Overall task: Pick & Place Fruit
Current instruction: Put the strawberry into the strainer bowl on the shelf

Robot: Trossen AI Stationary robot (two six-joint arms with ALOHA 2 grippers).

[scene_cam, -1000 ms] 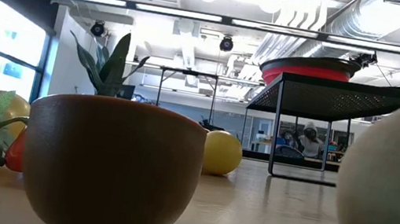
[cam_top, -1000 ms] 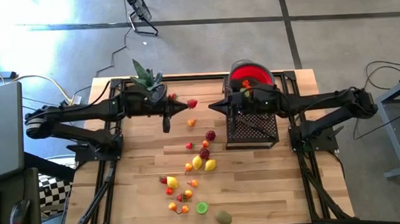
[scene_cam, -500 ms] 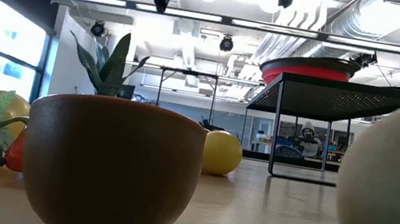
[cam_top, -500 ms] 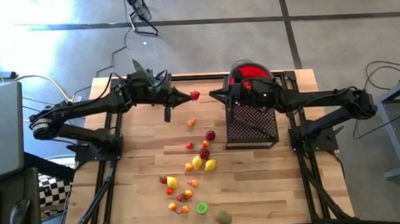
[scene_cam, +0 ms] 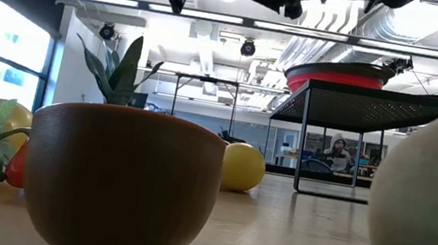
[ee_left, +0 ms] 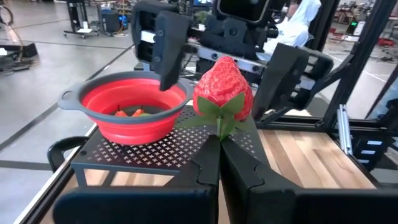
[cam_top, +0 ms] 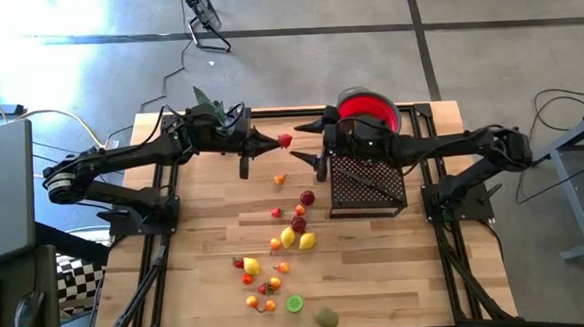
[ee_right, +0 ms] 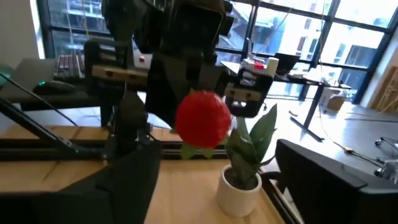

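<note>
Handing over: left end effector [cam_top: 274, 141] is clamped on the leafy stem of a red strawberry [cam_top: 285, 140], held up in the air over the far middle of the worktop [cam_top: 206, 238].
Change: right end effector [cam_top: 306, 145] was pinched shut by the bowl a second ago; it has since swung toward the strawberry and spread wide, its fingers [ee_left: 166, 46] standing either side of the fruit without touching it.
Meaning: my read is a mid-air pass, the right arm about to take the strawberry and carry it to the bowl.
Plant: potted plant [cam_top: 212, 113] sits at the far edge under the left arm, well left of the exchange.
Loose fruit: the other fruits [cam_top: 288, 235] lie scattered in the middle and near part of the worktop, not yet collected.
Rack: black mesh rack [cam_top: 367, 185] stands under the right arm.
Bowl: red bowl [ee_left: 99, 107] rests on the rack, a few fruits already in it.
Obstacle: none at the handover; the bowl route looks clear.
</note>
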